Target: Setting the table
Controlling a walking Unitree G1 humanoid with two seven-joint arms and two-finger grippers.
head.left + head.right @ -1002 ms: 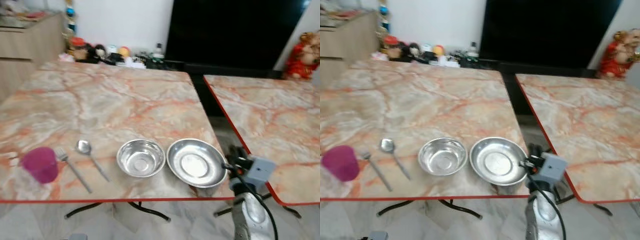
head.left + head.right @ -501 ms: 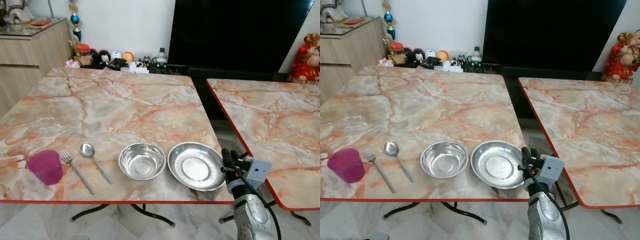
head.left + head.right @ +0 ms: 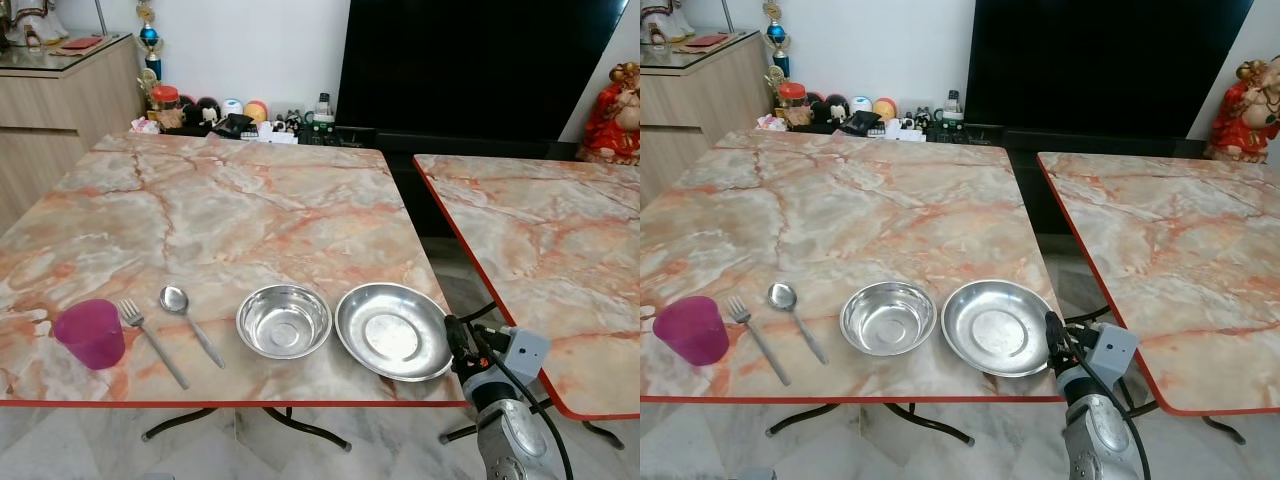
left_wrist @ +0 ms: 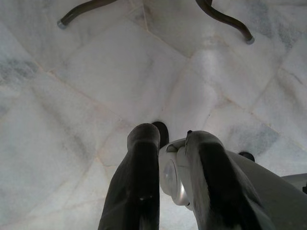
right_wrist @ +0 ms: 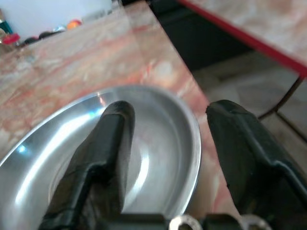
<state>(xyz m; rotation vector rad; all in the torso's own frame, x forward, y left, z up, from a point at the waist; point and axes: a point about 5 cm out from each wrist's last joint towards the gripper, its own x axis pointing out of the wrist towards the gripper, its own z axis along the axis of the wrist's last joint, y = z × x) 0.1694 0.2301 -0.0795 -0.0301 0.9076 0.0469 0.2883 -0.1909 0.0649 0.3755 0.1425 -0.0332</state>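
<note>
The right gripper (image 3: 1050, 335), fingers wide apart, sat at the plate's (image 3: 995, 326) three o'clock rim, straddling the edge; the left gripper (image 4: 175, 175) hung narrow, far off.

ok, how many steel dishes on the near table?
2. A deep round steel bowl sits right of the spoon near the front edge; a wider shallow steel plate sits beside it at the right corner, with the open right pincer astride its rim.
</note>
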